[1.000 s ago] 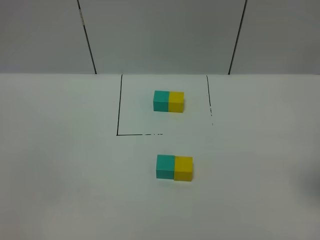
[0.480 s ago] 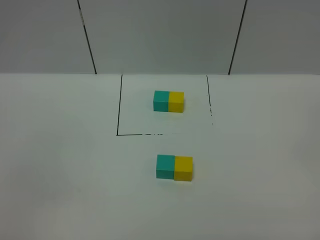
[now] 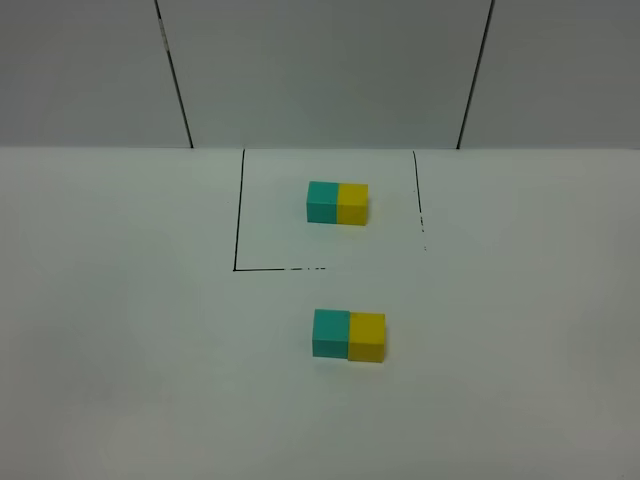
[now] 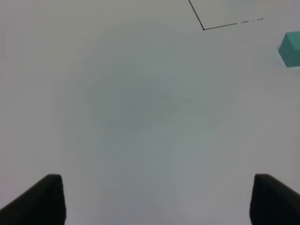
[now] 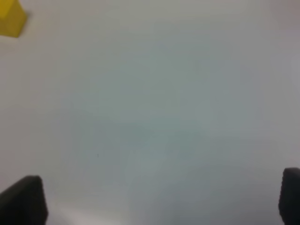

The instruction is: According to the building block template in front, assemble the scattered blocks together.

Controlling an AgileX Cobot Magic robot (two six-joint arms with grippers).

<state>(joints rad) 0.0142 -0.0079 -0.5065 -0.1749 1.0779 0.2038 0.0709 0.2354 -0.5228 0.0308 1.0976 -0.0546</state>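
Stillness is the only news: across the last second nothing on the white table (image 3: 120,350) has shifted, and neither of my arms shows in the high view. My left gripper (image 4: 154,201) hangs over bare table with its jaws spread wide and empty; the teal cube (image 4: 291,49) sits far off at the edge of that wrist view, near the corner of the black outline (image 4: 203,29). In the high view the building block template (image 3: 337,202) lies inside the outline, teal on the left and yellow on the right. Nearer the camera, the teal cube and the yellow cube (image 3: 367,337) sit touching in the same order. My right gripper (image 5: 161,201) is also released and empty. I judge the assembly done and both arms clear.
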